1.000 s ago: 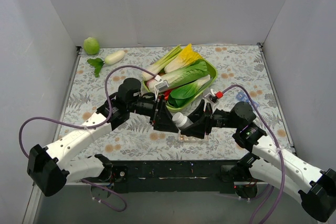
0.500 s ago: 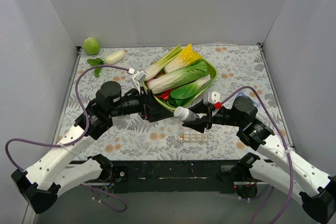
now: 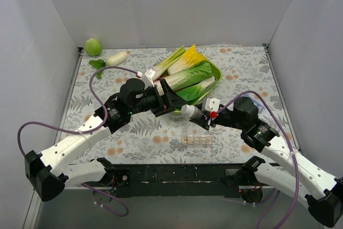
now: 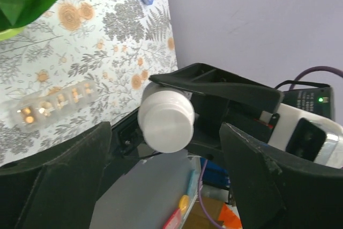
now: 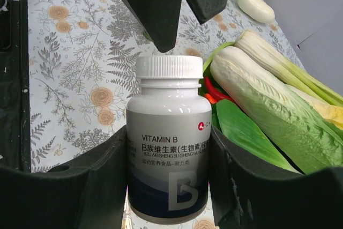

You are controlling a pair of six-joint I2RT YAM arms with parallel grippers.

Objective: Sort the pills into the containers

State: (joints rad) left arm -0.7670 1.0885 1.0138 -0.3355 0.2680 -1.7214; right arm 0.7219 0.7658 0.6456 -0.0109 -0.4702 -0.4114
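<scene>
Swung back, left fingers [image 4: 51, 186] stand open facing the cap [image 4: 166, 120]; right fingers [image 5: 64, 186] clamp the bottle [image 5: 169, 108], label [image 5: 171, 148] legible only wrist-side.

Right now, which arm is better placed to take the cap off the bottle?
Left. The left pincer is open, lined up with the white cap; the right pincer is shut on the bottle, likely just holding.

Top external: high, behind arm bases, looking down over whole floral-patterned tabletop [image 3: 252, 68]. Left wrist: close, facing white-capped plastic vitamin bottle [image 4: 166, 120] cap-on. Right wrist: close, viewing bottle's label side. All three share it.
</scene>
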